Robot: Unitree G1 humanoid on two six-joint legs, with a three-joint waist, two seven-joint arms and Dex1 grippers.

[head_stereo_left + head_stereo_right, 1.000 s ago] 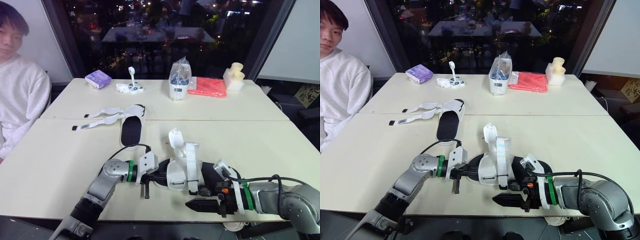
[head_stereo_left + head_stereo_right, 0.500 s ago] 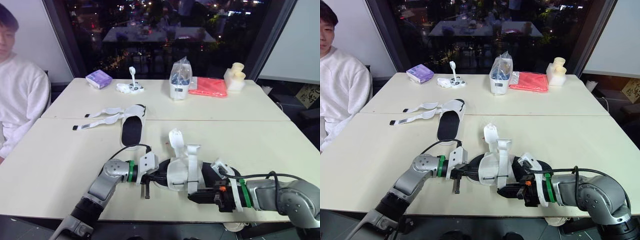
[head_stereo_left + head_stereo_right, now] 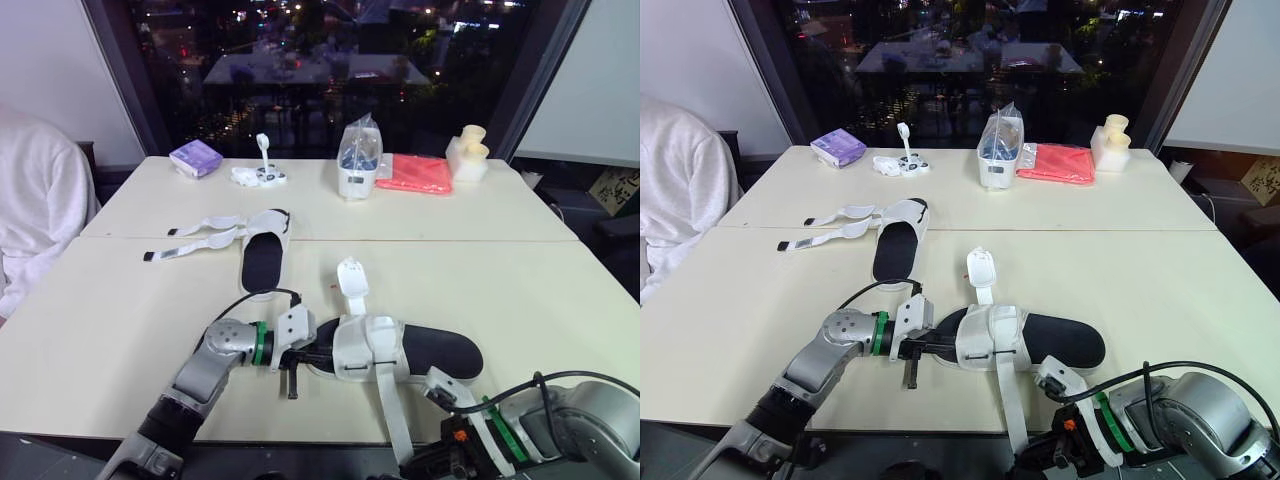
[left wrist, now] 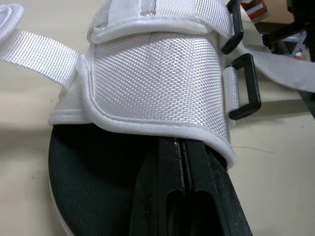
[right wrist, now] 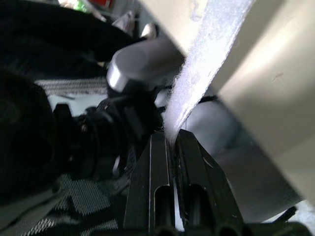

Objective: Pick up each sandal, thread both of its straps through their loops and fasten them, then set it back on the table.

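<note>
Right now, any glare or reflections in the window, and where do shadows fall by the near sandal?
Left eye view: the dark window shows a faint table reflection and scattered lights; no glare on the table. Left wrist view: a soft shadow lies on the table beside the near sandal.

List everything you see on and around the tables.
tables: two, cream, pushed together
near sandal: one, white on black, front table
strap: one, white, off near sandal over front edge
far sandal: one, white on black, across the seam, left, straps open
packet: one, purple, back left
gadget: one, white, beside packet
bag: one, clear, back centre
cloth: one, red, right of bag
blocks: one stack, cream, back right
person: one, white top, far left
left gripper: black, jaws shut on near sandal
right gripper: black, jaws shut on strap
</note>
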